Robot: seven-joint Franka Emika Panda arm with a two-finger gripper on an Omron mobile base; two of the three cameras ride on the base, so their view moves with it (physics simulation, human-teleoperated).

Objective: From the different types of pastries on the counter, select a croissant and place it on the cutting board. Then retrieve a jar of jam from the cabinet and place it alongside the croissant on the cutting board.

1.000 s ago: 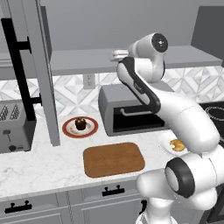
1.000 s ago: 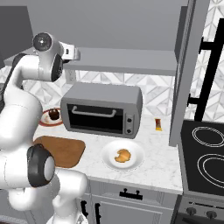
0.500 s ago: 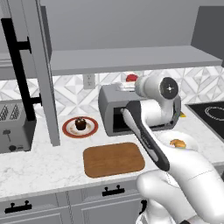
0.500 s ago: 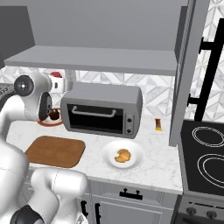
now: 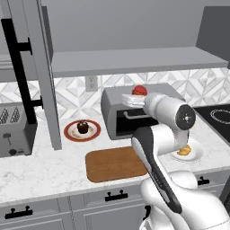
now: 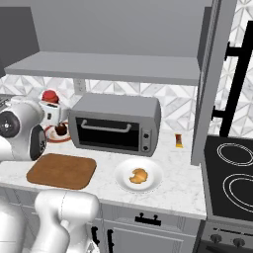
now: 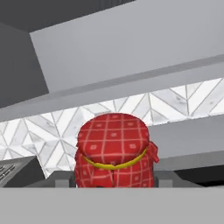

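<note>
Jaws: we see the gripper (image 5: 137, 95) closed on the jar of jam (image 7: 114, 151), which fills the space between the finger tips in the hand view.
Jar: red checked lid with a yellow band; we find it held in the air in front of the toaster oven (image 6: 116, 122), towards its left, clear of the table, its red lid (image 6: 50, 96) visible in the right base view.
Croissant: golden-brown (image 6: 139, 175), lying on a white plate (image 6: 153, 181) to the right of the board, in front of the oven.
Cutting board: brown wood (image 5: 114, 164), flat on the table before the oven, nothing on it.
Cupcake: dark brown (image 5: 82, 127), on a red-rimmed plate (image 5: 70, 133) left of the oven.
Table: white marble with grey veins (image 5: 40, 173), above grey drawers with black handles (image 5: 117, 196).
Cabinet: grey shelf (image 5: 134, 60) over the oven; tall grey door (image 5: 42, 76) with a long black handle standing open at the left.
Room: white and grey patterned tile wall (image 6: 178, 101), a toaster (image 5: 13, 130) at the far left, a black stovetop (image 6: 232, 173) at the right, a small orange item (image 6: 178, 141) near the wall.
</note>
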